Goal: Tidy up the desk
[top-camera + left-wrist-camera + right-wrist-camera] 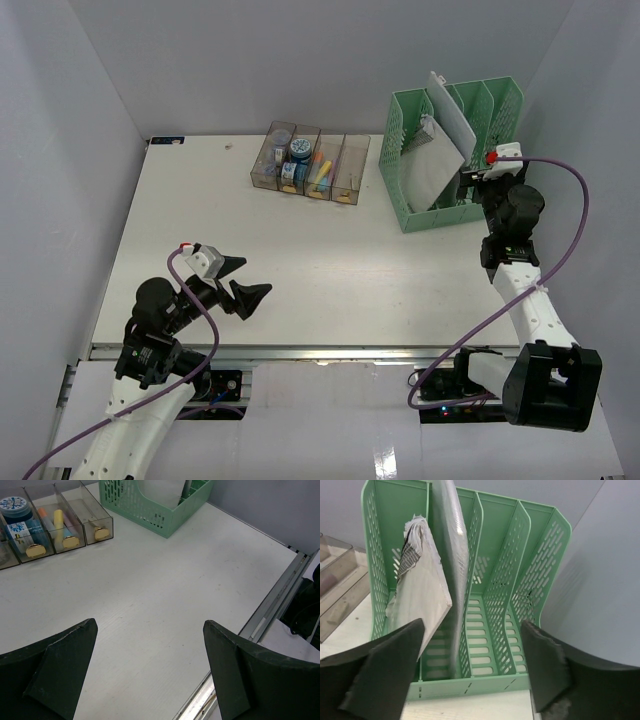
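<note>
Seen from its wrist, the right arm's fingers (385, 670) stand spread and empty just before the green file rack (520, 555), whose slots run straight away from them. A grey paper bundle (420, 595) leans in the leftmost slot, and a white wrapped sheet (450, 540) stands in the next. The white tabletop (330, 270) fills the middle of the overhead view. At its lower left, the left arm's fingers (250, 296) hover well apart from the rack, likewise spread and empty. Any further rack work likely falls to the right arm.
</note>
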`<state>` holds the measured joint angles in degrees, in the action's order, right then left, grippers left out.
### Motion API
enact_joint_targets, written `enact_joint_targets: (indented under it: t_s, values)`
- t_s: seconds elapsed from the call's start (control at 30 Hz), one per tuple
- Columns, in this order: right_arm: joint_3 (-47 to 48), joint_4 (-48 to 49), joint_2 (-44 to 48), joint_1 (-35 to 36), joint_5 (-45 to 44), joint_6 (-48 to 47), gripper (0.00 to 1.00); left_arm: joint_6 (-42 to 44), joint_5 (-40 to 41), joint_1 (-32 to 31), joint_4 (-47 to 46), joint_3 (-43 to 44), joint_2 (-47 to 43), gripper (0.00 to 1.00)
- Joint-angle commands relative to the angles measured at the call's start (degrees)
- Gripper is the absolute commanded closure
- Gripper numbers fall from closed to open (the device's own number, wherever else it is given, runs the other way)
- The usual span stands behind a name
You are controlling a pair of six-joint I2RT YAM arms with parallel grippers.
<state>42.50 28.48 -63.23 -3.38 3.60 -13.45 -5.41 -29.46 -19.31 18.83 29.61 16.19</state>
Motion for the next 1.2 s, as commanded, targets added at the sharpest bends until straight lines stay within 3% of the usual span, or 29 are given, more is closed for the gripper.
enact_joint_targets:
  t_s: [0.0, 0.17, 0.3, 0.43, 0.5, 0.83, 1.17]
  values:
    - [1.8, 0.2, 2.3, -0.2, -4.0, -0.5, 0.08, 0.2, -1.1, -0.3, -0.6, -0.2, 0.0, 0.02]
    - [-1.4, -11.5, 11.0, -0.4, -9.9, -0.4, 0.10, 0.0, -0.3, -0.2, -0.6, -0.2, -0.5, 0.02]
    - [-1.1, -28.0, 16.4, -0.4, 3.1, -2.2, 0.10, -0.3, 0.8, -0.1, -0.4, 0.0, 0.0, 0.02]
    - [-1.5, -39.7, 18.7, -0.4, 16.9, -1.7, 0.10, -0.9, 3.4, -0.2, 0.5, 0.8, 0.8, 0.02]
    - [-2.3, -42.6, 18.8, -0.4, 19.6, -1.4, 0.10, -1.4, 5.1, -0.2, 0.7, 0.7, 0.5, 0.02]
    - [-5.1, -45.2, 16.8, -0.3, 15.6, 6.4, 0.10, -3.2, 11.1, -0.2, 1.3, 0.2, -3.9, 0.02]
    - [-10.3, -41.3, 21.7, -0.4, 8.0, 10.1, 0.10, -3.4, 11.8, -0.2, 1.2, 1.2, 1.7, 0.02]
